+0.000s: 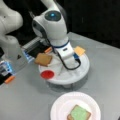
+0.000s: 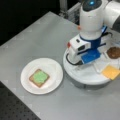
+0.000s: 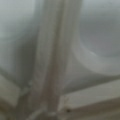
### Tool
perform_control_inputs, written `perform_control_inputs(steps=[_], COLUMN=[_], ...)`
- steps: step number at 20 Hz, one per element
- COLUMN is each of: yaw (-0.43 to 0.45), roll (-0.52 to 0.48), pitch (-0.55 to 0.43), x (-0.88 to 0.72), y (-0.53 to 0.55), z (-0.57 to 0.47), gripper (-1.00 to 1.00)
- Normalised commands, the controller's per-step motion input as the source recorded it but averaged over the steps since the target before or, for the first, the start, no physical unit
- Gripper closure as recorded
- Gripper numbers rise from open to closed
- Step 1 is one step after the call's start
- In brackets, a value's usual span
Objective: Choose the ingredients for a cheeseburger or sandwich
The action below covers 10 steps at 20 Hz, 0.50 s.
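Hovering low over the white round tray [image 1: 82, 68], the gripper [image 1: 65, 56] sits near the tray's middle in one front view and over the tray's left edge, on the plate's side, in the other, its fingertips hidden under the arm's wrist, so I cannot tell how far the jaws stand apart or whether anything is between them; the wrist view shows only pale blurred surfaces and settles nothing. On the white paper plate [image 2: 53, 68] the sandwich so far is a brown toast square [image 2: 32, 79] with the green lettuce [image 2: 40, 76] laid on top of it. Still on the tray are a second toast square [image 1: 43, 59], the red tomato disc [image 1: 47, 74], the yellow cheese square [image 2: 110, 72] and the dark patty [image 2: 114, 52], spread around its rim. My reading is that the work stands at picking a further ingredient from the tray; which piece the gripper is over cannot be made out. Any pick here calls for a flat, shallow grasp on a thin piece without nudging its neighbours.
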Motion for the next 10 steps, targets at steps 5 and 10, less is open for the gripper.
perform_control_inputs(steps=[5, 10], yaw=[0.275, -0.02], roll=[0.038, 0.05], pitch=[0.07, 0.028], x=[0.37, 0.24], y=[-0.24, -0.17], z=[0.05, 0.18], gripper=[-1.0, -1.0])
